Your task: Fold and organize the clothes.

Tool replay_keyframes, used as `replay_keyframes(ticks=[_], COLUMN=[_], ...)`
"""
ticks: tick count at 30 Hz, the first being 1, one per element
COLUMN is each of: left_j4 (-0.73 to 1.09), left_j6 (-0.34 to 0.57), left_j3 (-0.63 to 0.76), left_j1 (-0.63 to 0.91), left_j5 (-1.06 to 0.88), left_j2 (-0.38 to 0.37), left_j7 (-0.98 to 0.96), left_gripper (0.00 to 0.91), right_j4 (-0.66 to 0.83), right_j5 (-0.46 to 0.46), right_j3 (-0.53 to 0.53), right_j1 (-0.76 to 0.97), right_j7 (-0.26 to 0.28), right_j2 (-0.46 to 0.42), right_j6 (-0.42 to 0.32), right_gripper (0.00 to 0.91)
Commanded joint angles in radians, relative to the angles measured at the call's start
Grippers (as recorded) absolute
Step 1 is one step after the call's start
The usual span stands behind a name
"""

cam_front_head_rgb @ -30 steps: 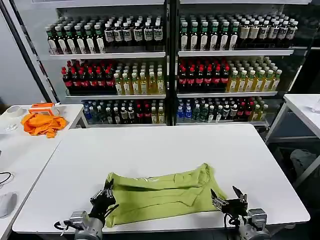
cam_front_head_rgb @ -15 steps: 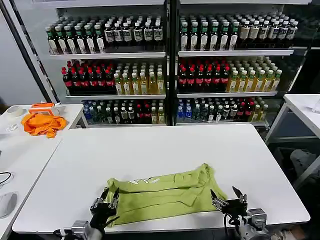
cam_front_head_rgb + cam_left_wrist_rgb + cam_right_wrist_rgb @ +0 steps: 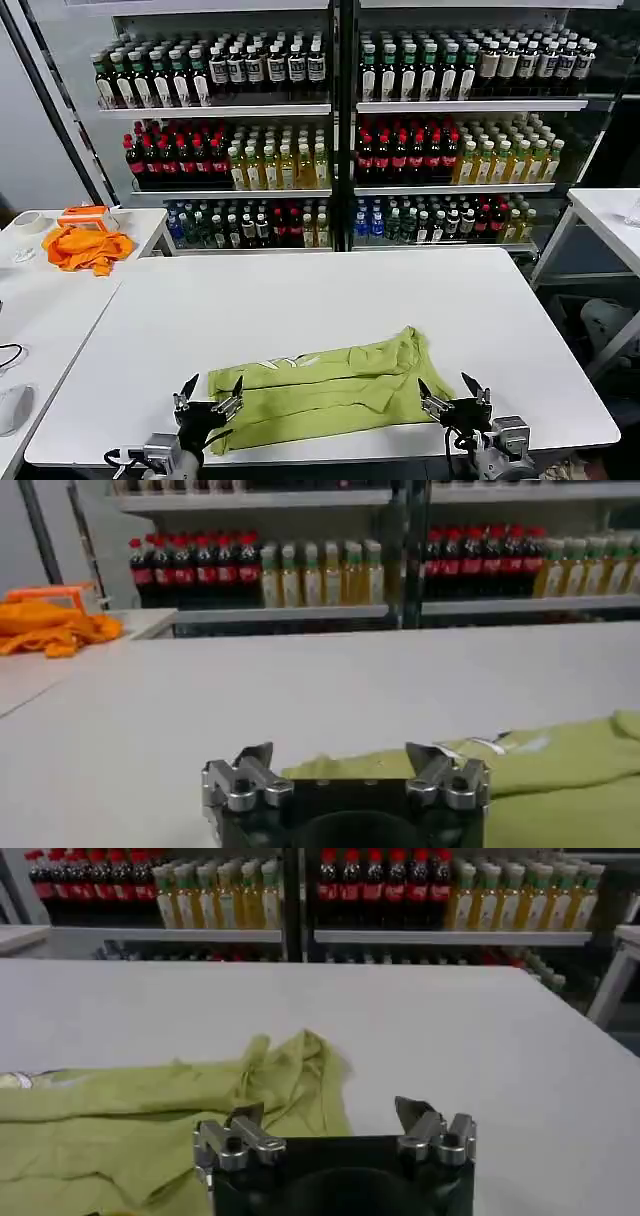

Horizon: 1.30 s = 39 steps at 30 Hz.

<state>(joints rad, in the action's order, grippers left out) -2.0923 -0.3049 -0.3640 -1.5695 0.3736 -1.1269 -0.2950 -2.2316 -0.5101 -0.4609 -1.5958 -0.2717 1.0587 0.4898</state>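
Observation:
The lime-green T-shirt lies folded into a long rumpled band near the front edge of the white table. Its cloth shows in the left wrist view and the right wrist view. My left gripper stands open at the band's left end, low by the table's front edge, with nothing between its fingers. At the band's right end my right gripper is also open and empty, just beside the bunched corner.
Shelves of bottles fill the back. A side table on the left holds a bright orange cloth and an orange box. Another white table stands at the right.
My left gripper let go of the shirt's left end, drew back toward the front edge and opened. The shirt's left end settled flat. The right gripper barely moved.

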Motion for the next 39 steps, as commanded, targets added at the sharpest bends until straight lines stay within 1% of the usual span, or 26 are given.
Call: replay_keyframes(ticks=[1, 25, 28, 33, 39], left_j4=[0.075, 0.059, 0.019, -0.077, -0.149], left_j6=[-0.046, -0.038, -0.024, -0.035, -0.049], left_j3=[0.026, 0.017, 0.015, 0.014, 0.014], left_j1=[0.060, 0.049, 0.034, -0.020, -0.088], left_j5=[0.000, 0.018, 0.032, 0.047, 0.050], left_j2=[0.024, 0.029, 0.026, 0.021, -0.009], left_j7=[0.004, -0.001, -0.004, -0.005, -0.017], left_gripper=[0.060, 0.030, 0.030, 0.020, 0.020], right_j4=[-0.001, -0.010, -0.014, -0.018, -0.023], right_j5=[0.000, -0.001, 0.000, 0.000, 0.000], right_j3=[0.001, -0.004, -0.005, -0.010, -0.013], right_j1=[0.001, -0.006, -0.009, -0.015, -0.020], right_j7=[0.000, -0.001, -0.001, -0.001, -0.001], right_j2=[0.000, -0.002, -0.003, -0.005, -0.005], right_j6=[0.001, 0.002, 0.002, 0.001, 0.001], right_gripper=[0.907, 0.907, 0.907, 0.907, 0.907])
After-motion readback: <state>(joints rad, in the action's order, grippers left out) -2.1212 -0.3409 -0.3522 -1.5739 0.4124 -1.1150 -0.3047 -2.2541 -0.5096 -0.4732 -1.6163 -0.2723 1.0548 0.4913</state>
